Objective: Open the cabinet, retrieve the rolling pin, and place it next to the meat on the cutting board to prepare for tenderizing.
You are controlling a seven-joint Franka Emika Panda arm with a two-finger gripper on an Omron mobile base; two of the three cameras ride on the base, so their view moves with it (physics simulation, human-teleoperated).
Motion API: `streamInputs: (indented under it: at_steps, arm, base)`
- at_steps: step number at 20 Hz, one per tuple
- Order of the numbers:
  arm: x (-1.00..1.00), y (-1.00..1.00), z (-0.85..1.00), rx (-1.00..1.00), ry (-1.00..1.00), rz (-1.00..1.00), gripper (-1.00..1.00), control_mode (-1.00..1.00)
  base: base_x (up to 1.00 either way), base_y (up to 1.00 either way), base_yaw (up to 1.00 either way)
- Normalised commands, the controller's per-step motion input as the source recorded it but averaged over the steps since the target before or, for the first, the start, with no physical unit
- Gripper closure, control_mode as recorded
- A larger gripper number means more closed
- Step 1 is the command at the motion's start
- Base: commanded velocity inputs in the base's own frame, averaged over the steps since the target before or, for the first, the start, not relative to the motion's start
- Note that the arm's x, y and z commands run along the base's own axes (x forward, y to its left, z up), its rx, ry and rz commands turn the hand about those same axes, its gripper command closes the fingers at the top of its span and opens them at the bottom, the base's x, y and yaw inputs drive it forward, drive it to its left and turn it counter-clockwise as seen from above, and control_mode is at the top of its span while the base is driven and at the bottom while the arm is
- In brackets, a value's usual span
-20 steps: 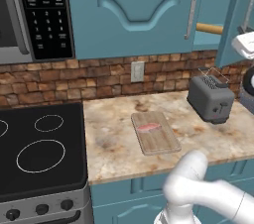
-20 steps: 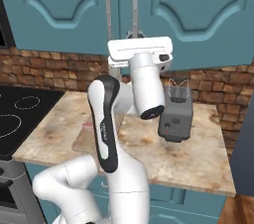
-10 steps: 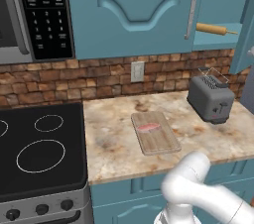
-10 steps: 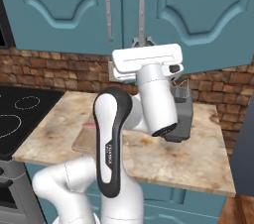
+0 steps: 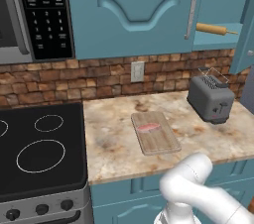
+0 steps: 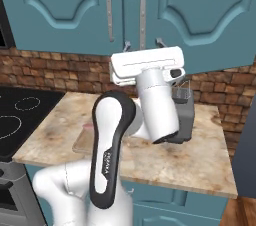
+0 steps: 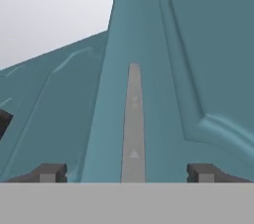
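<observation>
The microwave keypad (image 5: pixel 45 12) carries white markings, seemingly too small to read.

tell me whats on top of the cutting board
Only the meat lies on the cutting board, toward its far end. In the right base view the arm covers most of the board.

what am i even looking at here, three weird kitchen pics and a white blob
It is a rendered kitchen with a white robot arm. Two pictures come from cameras on its base, behind it on its left and right; the third looks along its pincer. That pincer is open, holding nothing, facing a silver bar handle on the teal cabinet. One cabinet door stands open, and the rolling pin lies on its shelf. On the counter are the cutting board with the meat on it, and a grey toaster.
</observation>
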Motion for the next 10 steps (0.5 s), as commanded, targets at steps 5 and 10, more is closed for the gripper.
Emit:
streamInputs:
  at_steps: [5,10]
  arm:
    - [-0.92,0.00,0.00,-0.09,-0.19,0.00,-1.00,-1.00]
    - [-0.91,0.18,0.00,-0.15,-0.13,0.00,-1.00,-1.00]
  base:
    - [0.00,0.00,0.00]
    - [0.00,0.00,0.00]
